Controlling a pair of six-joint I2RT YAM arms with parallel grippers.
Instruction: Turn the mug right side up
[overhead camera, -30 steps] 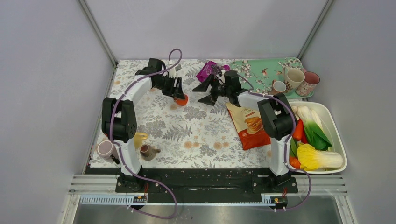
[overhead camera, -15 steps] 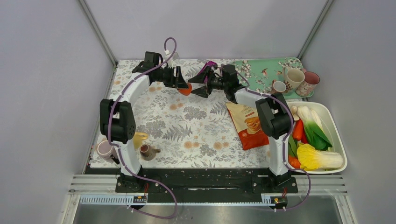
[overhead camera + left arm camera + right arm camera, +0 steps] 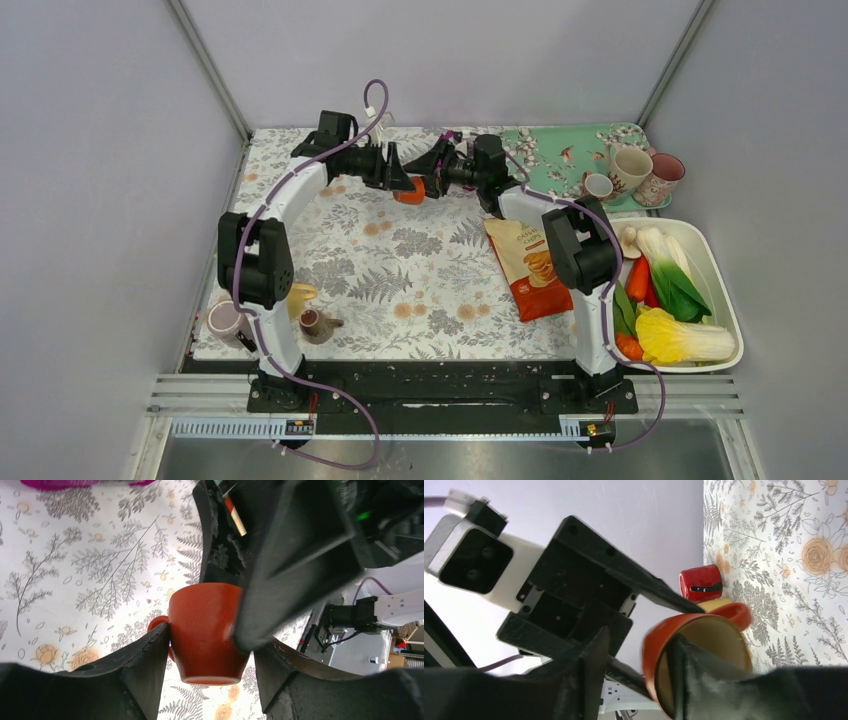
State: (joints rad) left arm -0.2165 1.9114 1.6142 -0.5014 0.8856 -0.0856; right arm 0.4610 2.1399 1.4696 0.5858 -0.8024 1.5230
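Note:
The orange-red mug (image 3: pixel 411 190) hangs in the air over the back middle of the table, lying on its side. My left gripper (image 3: pixel 400 181) is shut on its outer wall; in the left wrist view the mug (image 3: pixel 207 625) sits between my two fingers with its wall toward the camera and its handle at the left. My right gripper (image 3: pixel 430 178) faces it from the right and is open. In the right wrist view one finger (image 3: pixel 696 662) reaches into the mug's cream-lined mouth (image 3: pixel 664 645), and the other finger (image 3: pixel 591 660) stays outside, apart from the wall.
An orange snack bag (image 3: pixel 535 265) lies right of centre. A green tray (image 3: pixel 560 160) at the back right holds cups (image 3: pixel 630 168). A white tub (image 3: pixel 700 250) of vegetables stands at the right. A pink cup (image 3: pixel 225 320) and a small brown pot (image 3: pixel 313 322) sit front left.
My left gripper has lifted the mug off the table and carried it right. My right gripper has closed in from the right, and one finger has entered the mug's mouth.

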